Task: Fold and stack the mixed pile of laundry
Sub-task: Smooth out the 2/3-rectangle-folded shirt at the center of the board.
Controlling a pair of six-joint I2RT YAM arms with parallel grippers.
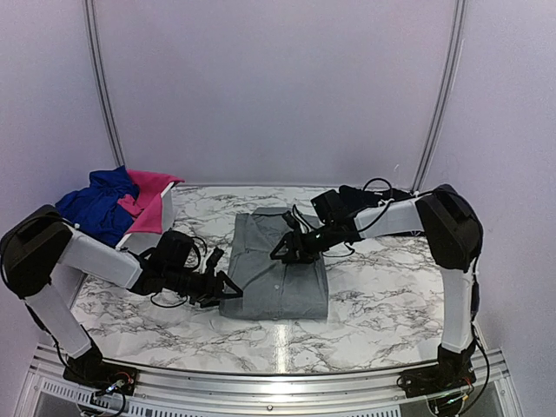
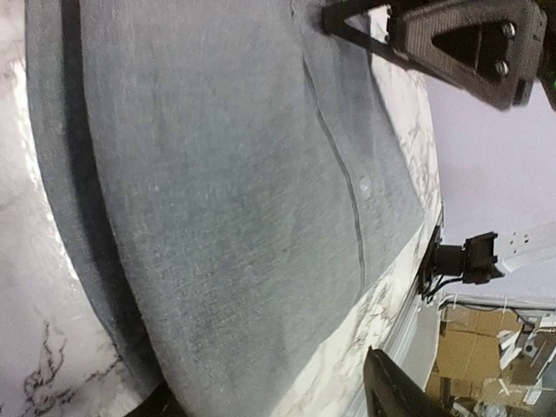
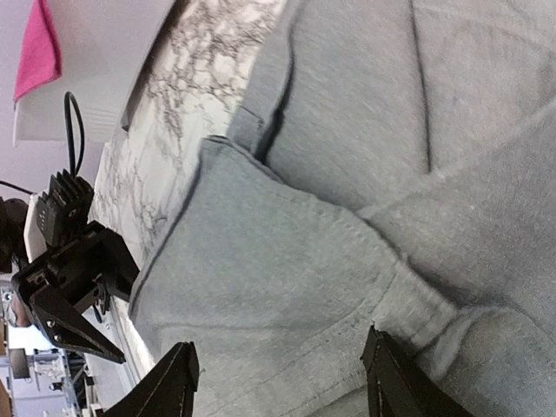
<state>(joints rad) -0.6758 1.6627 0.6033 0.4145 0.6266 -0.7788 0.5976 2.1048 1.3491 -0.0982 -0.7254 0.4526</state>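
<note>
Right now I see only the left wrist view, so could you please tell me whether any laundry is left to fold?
Observer: Yes, a royal blue garment and a hot-pink garment lie heaped in the white basket at the far left of the marble table.
Operator: Thank you. Are the right arm's fingers gripping the grey shirt?
Observer: No, the right wrist view shows them open just above its cloth, clamping nothing.

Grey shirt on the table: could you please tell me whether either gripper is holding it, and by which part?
Nothing looks held. The left gripper and right gripper both stand open over the folded grey collared shirt, with no cloth pinched.
</note>
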